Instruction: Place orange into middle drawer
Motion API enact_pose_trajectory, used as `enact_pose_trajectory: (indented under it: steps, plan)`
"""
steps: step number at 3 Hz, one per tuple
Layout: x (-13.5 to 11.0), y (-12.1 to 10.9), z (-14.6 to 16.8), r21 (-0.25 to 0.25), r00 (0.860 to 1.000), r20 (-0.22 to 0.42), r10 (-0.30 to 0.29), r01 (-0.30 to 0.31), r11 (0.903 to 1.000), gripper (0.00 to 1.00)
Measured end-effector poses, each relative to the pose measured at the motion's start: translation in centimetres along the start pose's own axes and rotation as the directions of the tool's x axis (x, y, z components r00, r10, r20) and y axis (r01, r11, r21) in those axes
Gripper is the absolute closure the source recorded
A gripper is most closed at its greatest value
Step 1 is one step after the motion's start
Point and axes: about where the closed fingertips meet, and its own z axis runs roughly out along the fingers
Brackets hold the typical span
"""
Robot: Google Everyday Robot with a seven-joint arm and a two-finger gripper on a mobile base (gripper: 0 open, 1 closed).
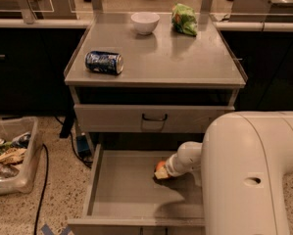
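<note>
- Grey table [185, 67] fills the frame's centre; a can [104, 62] lies at its left, a bowl [145, 22] and a green bag [184, 19] sit near its top edge;
- drawer [121, 185] stands open at the bottom of the frame;
- gripper [160, 174] is low inside it, right of centre; jaws pinch the orange [160, 166].

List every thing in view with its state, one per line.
Middle drawer, pulled open.
Top drawer, shut.
Orange, inside the middle drawer, at the tool.
Tool, low in the middle drawer, at the orange.
Soda can, lying on its side.
Bowl, upright.
</note>
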Motion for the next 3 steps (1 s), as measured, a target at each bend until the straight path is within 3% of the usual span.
enact_pose_trajectory:
  steps: [1,3]
  plan:
    - [0.82,-1.62,2.13,0.009,0.997,-0.006,0.073,-0.073,0.9973,1.0]
    - [0.81,-1.62,2.37,0.007,0.997,-0.007,0.074,-0.074,0.9973,0.57]
